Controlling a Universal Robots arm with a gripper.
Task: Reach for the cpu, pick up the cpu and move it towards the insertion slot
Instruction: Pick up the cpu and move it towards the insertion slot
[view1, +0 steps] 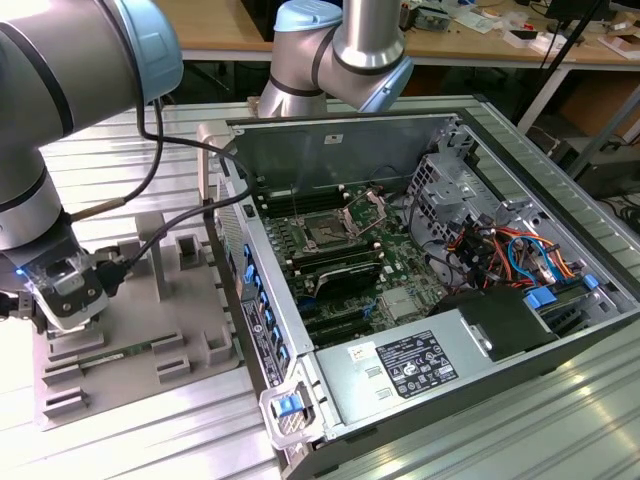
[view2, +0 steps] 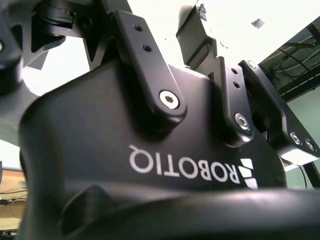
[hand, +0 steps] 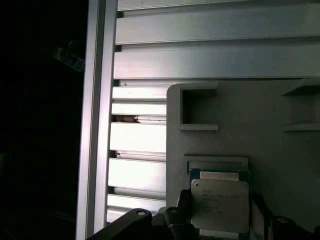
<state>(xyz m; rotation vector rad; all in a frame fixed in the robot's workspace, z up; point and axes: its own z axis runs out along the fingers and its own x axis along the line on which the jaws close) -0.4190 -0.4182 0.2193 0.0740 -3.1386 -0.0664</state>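
Note:
The cpu (hand: 220, 205), a flat silvery square with a thin green rim, is held just above the grey tray (hand: 235, 140) in the first wrist view. My gripper (hand: 220, 216) straddles it, one dark finger against each of two opposite edges, shut on the chip. In the exterior view the gripper (view1: 66, 318) is low over the tray (view1: 150, 345) at that view's left. The insertion slot (view1: 325, 236), a dark square socket with its shiny bracket raised, sits on the board inside the open computer case, far to that view's right of the gripper.
The tray has raised blocks (view1: 190, 250) and a memory stick (view1: 110, 352) in a groove. The case's metal side wall (view1: 250, 290) stands between tray and board. Cables (view1: 500, 250) and a power supply (view1: 420, 365) fill the case's near right. Aluminium table slats (hand: 140, 135) border the tray.

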